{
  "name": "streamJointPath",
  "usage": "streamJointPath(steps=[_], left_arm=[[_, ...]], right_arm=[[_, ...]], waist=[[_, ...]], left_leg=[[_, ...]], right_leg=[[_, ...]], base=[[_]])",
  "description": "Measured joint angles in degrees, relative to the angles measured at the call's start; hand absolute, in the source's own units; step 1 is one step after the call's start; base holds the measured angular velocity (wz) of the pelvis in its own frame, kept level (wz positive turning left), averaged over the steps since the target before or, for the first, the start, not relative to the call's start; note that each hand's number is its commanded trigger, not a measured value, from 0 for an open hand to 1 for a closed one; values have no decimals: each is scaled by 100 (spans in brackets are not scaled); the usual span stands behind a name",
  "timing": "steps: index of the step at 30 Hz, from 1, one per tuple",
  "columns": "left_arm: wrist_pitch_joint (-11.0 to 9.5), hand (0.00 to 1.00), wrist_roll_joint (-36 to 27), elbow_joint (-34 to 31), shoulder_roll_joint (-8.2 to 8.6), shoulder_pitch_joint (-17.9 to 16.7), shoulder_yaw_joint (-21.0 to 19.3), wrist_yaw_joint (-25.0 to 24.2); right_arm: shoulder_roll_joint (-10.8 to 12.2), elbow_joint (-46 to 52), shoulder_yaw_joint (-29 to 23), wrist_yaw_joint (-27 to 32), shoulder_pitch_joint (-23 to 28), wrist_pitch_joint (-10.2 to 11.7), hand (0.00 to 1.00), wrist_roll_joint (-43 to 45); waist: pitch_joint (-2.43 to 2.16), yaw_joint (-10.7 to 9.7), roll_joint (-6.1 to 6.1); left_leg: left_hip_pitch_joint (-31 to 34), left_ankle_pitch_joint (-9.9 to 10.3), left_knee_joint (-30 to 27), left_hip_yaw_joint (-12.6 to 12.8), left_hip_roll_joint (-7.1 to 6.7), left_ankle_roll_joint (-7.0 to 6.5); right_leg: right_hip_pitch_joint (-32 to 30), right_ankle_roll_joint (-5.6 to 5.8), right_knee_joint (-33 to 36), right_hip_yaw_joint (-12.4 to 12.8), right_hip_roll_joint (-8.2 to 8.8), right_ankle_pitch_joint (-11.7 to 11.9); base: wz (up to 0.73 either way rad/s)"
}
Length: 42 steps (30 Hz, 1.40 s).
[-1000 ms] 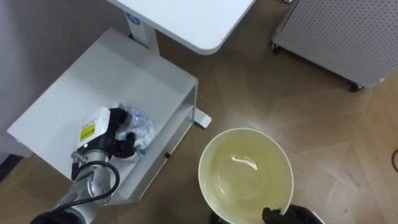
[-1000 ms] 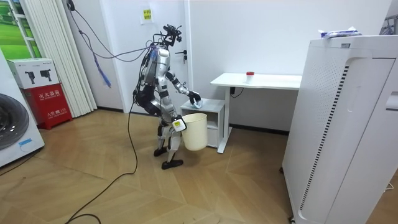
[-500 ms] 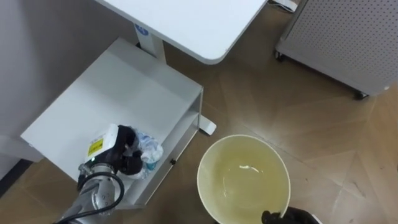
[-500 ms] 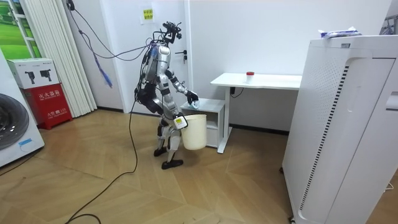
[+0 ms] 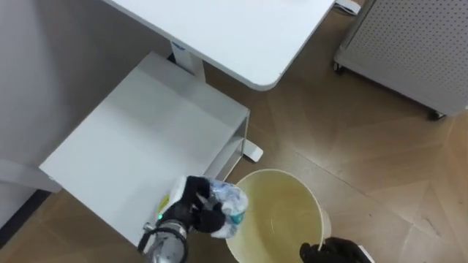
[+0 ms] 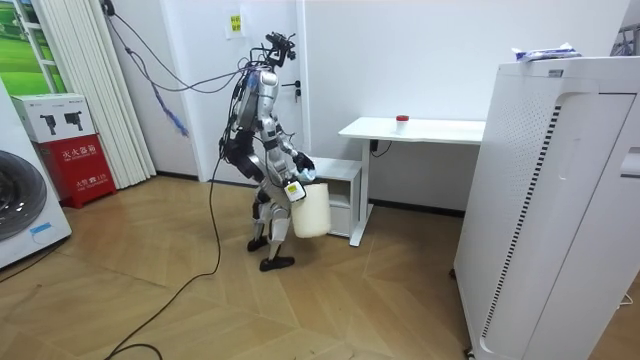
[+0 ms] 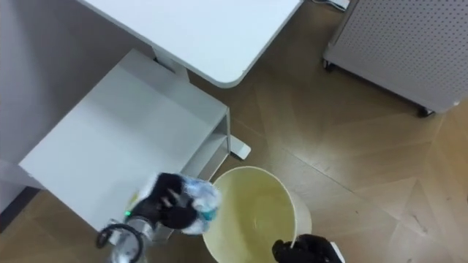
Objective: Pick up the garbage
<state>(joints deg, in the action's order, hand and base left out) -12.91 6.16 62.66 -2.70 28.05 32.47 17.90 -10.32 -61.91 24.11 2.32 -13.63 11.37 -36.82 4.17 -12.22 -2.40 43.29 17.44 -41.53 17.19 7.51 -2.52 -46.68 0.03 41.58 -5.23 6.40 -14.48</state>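
Clear crumpled garbage [image 5: 227, 206], clamped in the left hand [image 5: 191, 209]'s curled fingers, sits over the yellowish bin [image 5: 287, 177]'s rim at 9 o'clock, beside the white cabinet [image 5: 139, 139]. At 5 o'clock the right hand [image 5: 338, 252] apparently grips the rim.

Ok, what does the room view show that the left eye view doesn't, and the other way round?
Room view: the washing machine, the red box and the robot standing by the low cabinet. Left eye view: the left hand clutching crumpled plastic at the bucket's rim, the right hand gripping that rim. Both: desk, cabinet, bucket.
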Motion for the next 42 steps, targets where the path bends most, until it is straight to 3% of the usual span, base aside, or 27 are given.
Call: streamJointPath(steps=[3, 9, 16, 17, 18, 19, 42], left_arm=[[-2, 100, -125, -28, 94, -101, 168, -276], [-14, 100, -96, -76, 183, -309, 559, -700], [-13, 98, -97, -79, 196, -379, 591, -756], [-13, 92, -98, -79, 196, -379, 591, -763], [-13, 56, -95, -82, 196, -379, 591, -777], [-13, 0, -94, -82, 196, -379, 591, -787], [-13, 0, -18, -126, 140, -417, 723, -1090]], right_arm=[[94, 2, 54, -13, 2, 7, 100, 59], [189, -74, 54, -47, -17, 5, 100, 119], [194, -76, 55, -55, -9, -28, 100, 161], [194, -80, 55, -55, -9, -30, 100, 161], [193, -87, 54, -55, -10, -29, 100, 161], [194, -93, 54, -55, -10, -29, 100, 160], [196, -267, 52, -177, -116, -31, 100, 145]], waist=[[-20, -24, 62], [-55, -24, 119], [-58, 10, 126], [-58, 12, 126], [-58, 12, 126], [-58, 12, 126], [-59, 9, 125]], left_leg=[[10, -25, 61, 20, 37, -1], [-17, -113, 218, 27, -28, -38], [-8, -125, 246, 26, -38, -62], [-9, -128, 280, 26, -41, -66], [-10, -129, 285, 26, -39, -68], [-10, -129, 285, 26, -36, -68], [-54, -130, 301, 83, -33, -68]], right_leg=[[17, -1, -142, 3, -54, 91], [65, 66, -340, 41, -54, 204], [77, 92, -398, 50, -54, 249], [77, 89, -398, 49, -55, 252], [76, 87, -399, 48, -58, 254], [76, 85, -399, 48, -60, 255], [65, 84, -369, 115, -72, 258]], base=[[-11], [0], [0], [0], [0], [0], [0]])
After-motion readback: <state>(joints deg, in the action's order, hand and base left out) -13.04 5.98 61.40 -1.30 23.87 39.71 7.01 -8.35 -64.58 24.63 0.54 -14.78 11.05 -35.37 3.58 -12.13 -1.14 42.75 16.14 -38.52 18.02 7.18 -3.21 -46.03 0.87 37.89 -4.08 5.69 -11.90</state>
